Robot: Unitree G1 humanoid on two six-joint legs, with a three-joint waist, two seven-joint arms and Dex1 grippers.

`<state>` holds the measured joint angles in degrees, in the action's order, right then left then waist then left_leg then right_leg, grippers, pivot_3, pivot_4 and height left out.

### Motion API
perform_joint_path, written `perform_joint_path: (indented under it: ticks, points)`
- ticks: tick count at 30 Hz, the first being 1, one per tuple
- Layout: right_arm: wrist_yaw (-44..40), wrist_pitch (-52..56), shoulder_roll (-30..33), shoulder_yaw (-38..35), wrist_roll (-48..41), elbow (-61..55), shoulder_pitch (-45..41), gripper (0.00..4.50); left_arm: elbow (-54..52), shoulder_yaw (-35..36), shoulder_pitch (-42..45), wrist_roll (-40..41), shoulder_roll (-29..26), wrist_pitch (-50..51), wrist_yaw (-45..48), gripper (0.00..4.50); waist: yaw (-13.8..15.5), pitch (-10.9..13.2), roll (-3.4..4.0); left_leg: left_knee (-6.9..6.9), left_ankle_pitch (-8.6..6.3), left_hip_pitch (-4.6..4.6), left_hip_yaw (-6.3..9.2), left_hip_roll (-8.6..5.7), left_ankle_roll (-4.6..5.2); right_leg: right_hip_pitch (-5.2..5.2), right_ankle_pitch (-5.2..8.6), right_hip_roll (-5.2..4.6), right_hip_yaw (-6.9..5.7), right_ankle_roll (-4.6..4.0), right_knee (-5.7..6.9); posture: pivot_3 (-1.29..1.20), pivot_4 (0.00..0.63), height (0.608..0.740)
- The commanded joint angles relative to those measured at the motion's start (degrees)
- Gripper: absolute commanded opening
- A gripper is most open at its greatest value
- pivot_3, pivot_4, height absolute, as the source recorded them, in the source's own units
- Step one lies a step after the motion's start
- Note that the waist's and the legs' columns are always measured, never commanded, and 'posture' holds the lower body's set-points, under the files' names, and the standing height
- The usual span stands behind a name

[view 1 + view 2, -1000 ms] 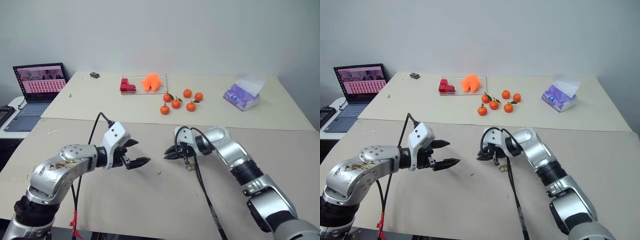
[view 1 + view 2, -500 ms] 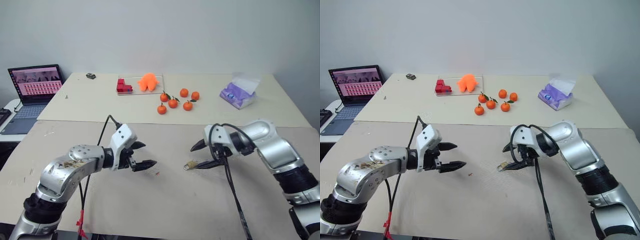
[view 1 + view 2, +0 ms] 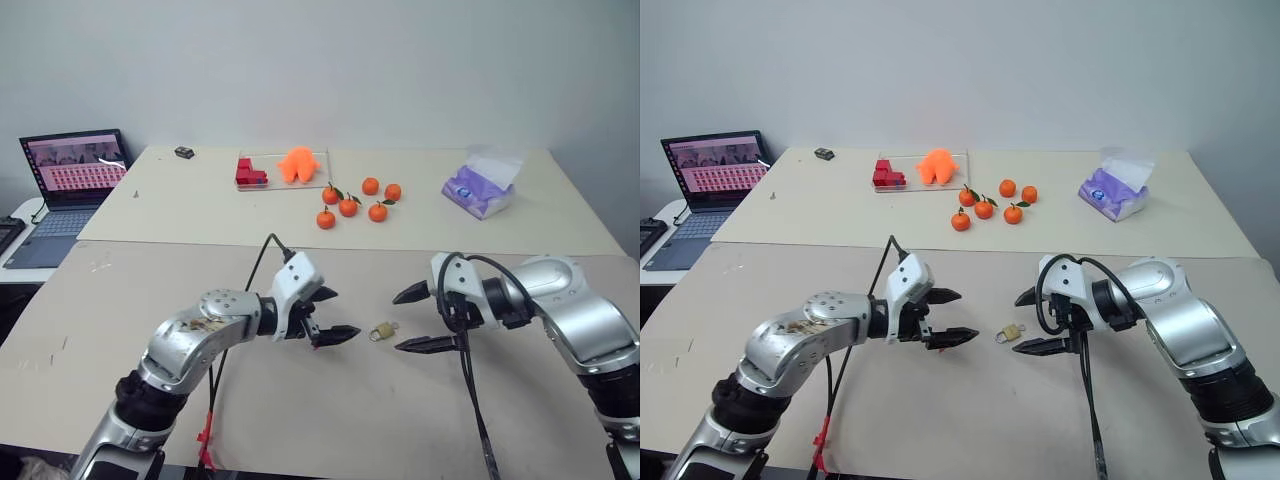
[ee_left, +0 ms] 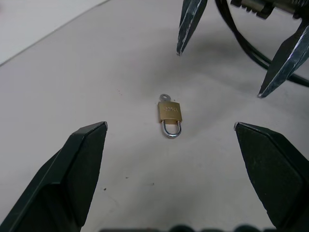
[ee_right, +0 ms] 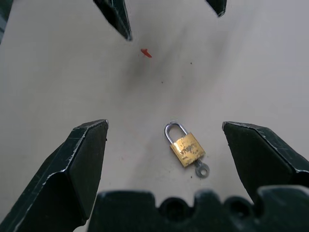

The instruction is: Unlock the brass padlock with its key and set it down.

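Lying flat, brass padlock (image 4: pixel 169 111) — key (image 4: pixel 165 97) in its base.

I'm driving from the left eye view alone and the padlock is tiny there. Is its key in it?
Observer: Yes, the key sits in the bottom of the brass padlock.
Operator: Shackle popped?
Observer: No; the shackle looks seated in the body on both sides.
Operator: Is either gripper touching it?
Observer: Neither; the left gripper and the right gripper are open, with the padlock lying flat on the table between them.
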<state>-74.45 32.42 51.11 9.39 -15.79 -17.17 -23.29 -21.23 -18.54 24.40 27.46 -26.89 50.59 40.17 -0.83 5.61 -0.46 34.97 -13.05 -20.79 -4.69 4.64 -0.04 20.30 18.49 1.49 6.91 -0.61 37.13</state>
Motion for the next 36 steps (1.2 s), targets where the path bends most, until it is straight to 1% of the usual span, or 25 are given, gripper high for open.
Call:
perform_joint_path:
  ticks: [1,4,6,12,14,15,21,26,31,33,36]
  points:
    - [2.0,0.1,0.4,-2.3,-1.1,-2.0,0.1,4.45,5.3,-4.0,3.5,-4.2,3.9,-4.6,-0.4,4.50,0.1,0.0,0.01,0.00,0.00,-0.01,0.00,0.00,0.00,0.00,0.01,0.00,0.00,0.03,0.00,0.00,0.150,0.673]
    - [3.0,0.2,1.0,-2.7,-1.4,-2.9,1.2,4.45,11.3,-7.4,6.2,-8.4,7.5,-7.3,-1.2,4.50,0.2,0.0,0.02,0.07,0.00,-0.10,0.02,-0.03,0.00,0.00,0.01,-0.01,-0.01,0.03,-0.02,0.00,0.150,0.673]
    - [3.6,0.6,1.3,-3.3,-1.6,-3.5,1.9,4.45,13.8,-8.7,7.2,-9.8,9.9,-8.1,-1.5,4.50,0.1,0.0,0.07,0.09,0.00,-0.23,0.09,-0.09,0.00,0.02,0.01,-0.01,0.04,0.02,-0.06,0.00,0.150,0.673]
    - [5.7,1.7,2.3,-4.5,-2.7,-5.3,3.6,4.45,17.0,-13.3,7.3,-13.1,14.4,-7.9,-1.0,4.50,0.1,0.0,0.13,0.12,0.00,-0.32,0.20,-0.16,0.00,0.04,0.01,0.00,0.11,0.03,-0.04,0.00,0.150,0.673]
    - [6.2,2.0,2.4,-4.5,-2.8,-5.8,3.8,4.45,17.8,-14.1,7.2,-13.7,15.3,-8.1,-0.8,4.50,0.0,0.0,0.13,0.11,0.00,-0.32,0.24,-0.19,0.00,0.03,0.05,0.00,0.11,0.09,-0.05,0.00,0.150,0.673]
    - [6.5,2.1,2.3,-4.4,-2.8,-6.0,3.8,4.45,18.4,-14.6,7.4,-14.4,15.8,-8.1,-1.1,4.50,0.0,0.0,0.13,0.12,0.00,-0.31,0.25,-0.20,0.00,0.02,0.18,0.00,0.13,0.33,-0.04,0.00,0.150,0.673]
    - [7.2,3.3,2.5,-4.2,-3.4,-6.8,2.9,4.45,18.6,-15.4,6.8,-17.3,16.3,-6.2,-2.6,4.50,0.0,0.0,0.15,0.20,0.00,-0.38,0.39,-0.24,0.01,0.04,0.20,0.01,0.11,0.37,0.00,0.00,0.150,0.673]
    - [7.6,3.5,2.8,-3.7,-3.6,-6.8,2.1,4.45,21.1,-15.4,6.9,-20.0,17.7,-6.0,-5.2,4.50,0.1,0.0,0.14,0.95,-0.06,-0.69,0.53,-0.26,0.08,0.09,0.28,-0.03,0.08,0.52,0.05,0.00,0.150,0.673]
    - [7.1,3.6,3.5,-3.5,-3.8,-6.4,0.7,4.45,22.4,-15.6,6.8,-20.9,19.6,-5.1,-5.9,4.50,0.2,0.0,0.12,1.11,-0.11,-0.92,0.77,-0.80,0.16,0.18,0.24,-0.55,-0.02,0.70,0.10,0.00,0.150,0.673]
    - [7.0,3.5,3.8,-3.4,-3.7,-6.1,0.2,4.45,22.8,-15.4,6.7,-20.9,20.0,-4.7,-5.9,4.50,0.2,0.0,0.12,1.17,-0.11,-1.19,0.86,-0.90,0.17,0.18,0.21,-0.64,-0.04,0.75,0.09,0.00,0.150,0.673]
    - [6.8,3.5,4.0,-3.0,-3.7,-5.8,-0.7,4.45,23.7,-15.2,6.8,-21.0,20.6,-3.9,-5.8,4.50,0.2,0.0,0.12,1.17,-0.11,-1.25,0.98,-1.00,0.18,0.13,0.19,-0.72,-0.05,0.79,0.06,0.00,0.150,0.673]
